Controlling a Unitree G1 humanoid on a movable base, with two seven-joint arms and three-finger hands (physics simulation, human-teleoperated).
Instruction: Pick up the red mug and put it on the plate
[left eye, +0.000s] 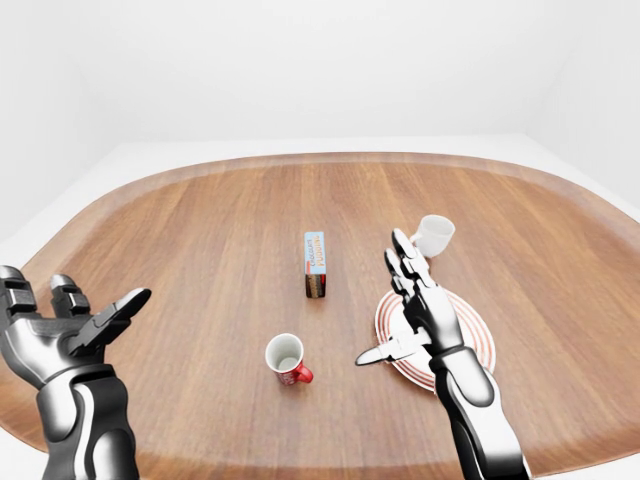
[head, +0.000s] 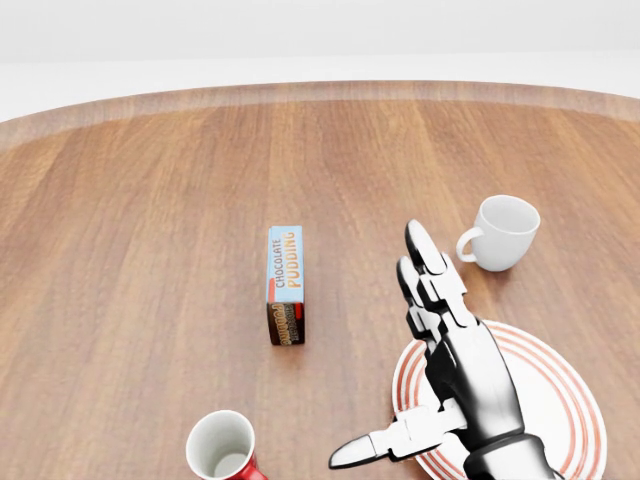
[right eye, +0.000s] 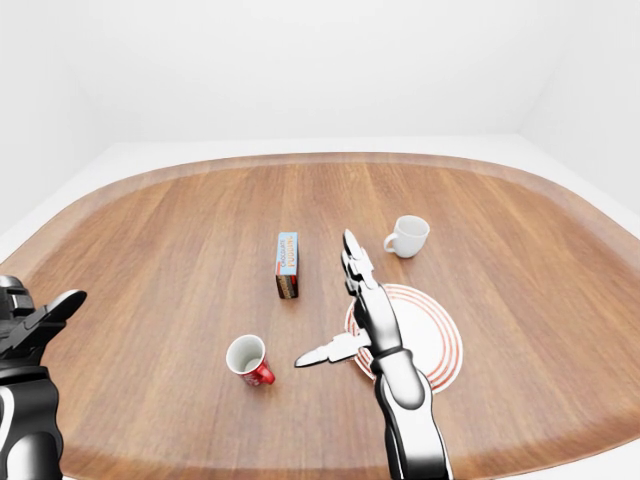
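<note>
**Both hands open, red mug free on the worktop**

We see our right hand (head: 440, 370) spread flat and open above the worktop (left eye: 200, 230), fingers (head: 425, 262) stretched straight toward the top of the head view and the thumb splayed out to the left. It holds nothing. The forearm rises from the bottom edge of the views, and the palm sits over the left part of the plate (head: 565, 400), a white disc with red rings that extends out to the right of the hand.

Our left hand (left eye: 70, 325) hangs at the lower left of the left-eye view, palm turned down, fingers loosely curled but open, and empty. It is well apart from every object.

The red mug (left eye: 287, 358) stands upright on the worktop to the left of our right hand, just beyond the thumb tip and not touching it. Its mouth opens upward, so its long axis is vertical, and we see its white inside. In the left-eye view the handle points down and to the right, toward the bottom edge.

A white mug (head: 503, 232) sits beyond the right fingertips and slightly to their right, upright so its mouth faces up, handle to the left. A chocolate pudding box (head: 285, 284) stands on a narrow side further left of the fingers, its long side running toward the top of the view.
</note>
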